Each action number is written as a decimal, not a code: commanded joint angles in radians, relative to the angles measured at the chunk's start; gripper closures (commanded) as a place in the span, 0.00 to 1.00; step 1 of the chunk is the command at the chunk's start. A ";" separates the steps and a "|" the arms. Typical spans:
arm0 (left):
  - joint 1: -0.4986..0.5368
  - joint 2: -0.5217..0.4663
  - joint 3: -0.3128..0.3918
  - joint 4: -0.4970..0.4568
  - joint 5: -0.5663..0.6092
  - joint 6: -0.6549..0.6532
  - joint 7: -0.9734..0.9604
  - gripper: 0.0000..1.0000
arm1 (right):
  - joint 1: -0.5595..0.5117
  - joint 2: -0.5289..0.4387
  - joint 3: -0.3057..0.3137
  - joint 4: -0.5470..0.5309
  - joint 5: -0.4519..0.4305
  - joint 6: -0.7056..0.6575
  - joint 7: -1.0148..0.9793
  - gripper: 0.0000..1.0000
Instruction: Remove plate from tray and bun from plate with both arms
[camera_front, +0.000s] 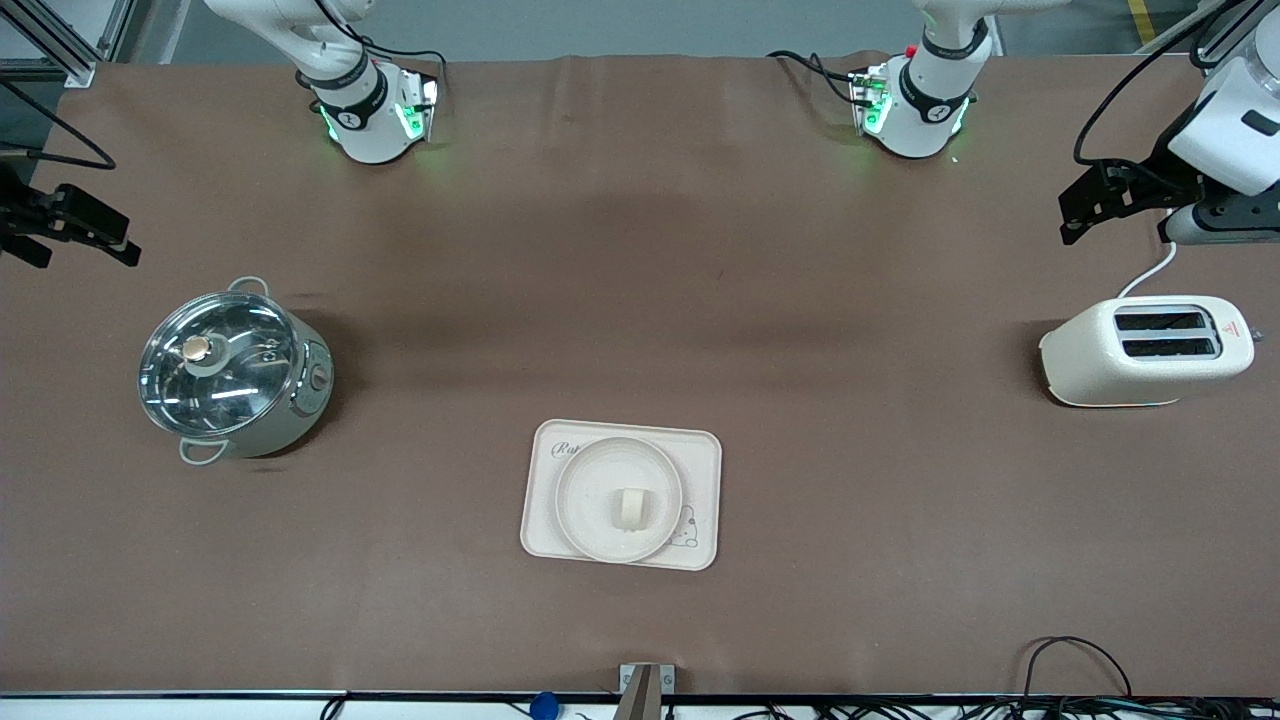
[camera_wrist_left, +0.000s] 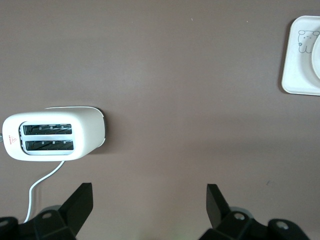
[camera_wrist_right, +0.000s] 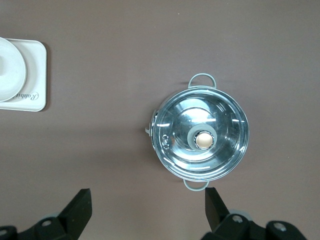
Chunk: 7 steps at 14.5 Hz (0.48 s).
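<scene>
Here, read from the right arm's end of the bench to the left arm's end, nothing of the task is done. The right end effector (camera_front: 75, 230) hangs in the air over bare bench near that end, fingers spread apart and empty, as the right wrist view confirms with both black fingers (camera_wrist_right: 80, 210) wide and nothing between them; the arm waits. Beneath it, nearer the front camera, stands a lidded steel pot (camera_front: 232, 370) with a glass lid and two loop handles. In the middle of the bench, well apart from both arms and nearer the front camera than the pot, lies the tray (camera_front: 700, 480), flat, its "Rabbit" script partly covered. The plate (camera_front: 585, 500) rests on the tray, inside its rim, and the bun (camera_front: 632, 506) sits on the plate at about its middle. Toward the left arm's end stands a cream two-slot toaster (camera_front: 1150, 352) with its white cord trailing toward the bases. The left end effector (camera_front: 1100, 205) hangs over bare bench just beside the toaster, fingers likewise apart and empty, and this arm waits too. Both steps remain: lifting the plate off the tray, and taking the bun off the plate; neither thing is yet approached.
</scene>
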 joint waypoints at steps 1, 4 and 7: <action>0.000 0.012 0.003 0.029 0.007 -0.025 0.016 0.00 | 0.002 -0.016 -0.004 -0.009 0.010 -0.006 -0.008 0.00; 0.000 0.012 0.003 0.029 0.007 -0.030 0.016 0.00 | 0.005 -0.015 -0.003 -0.009 0.010 -0.006 -0.007 0.00; 0.000 0.013 0.003 0.029 0.006 -0.030 0.017 0.00 | 0.016 -0.005 -0.001 -0.012 0.039 -0.006 -0.011 0.00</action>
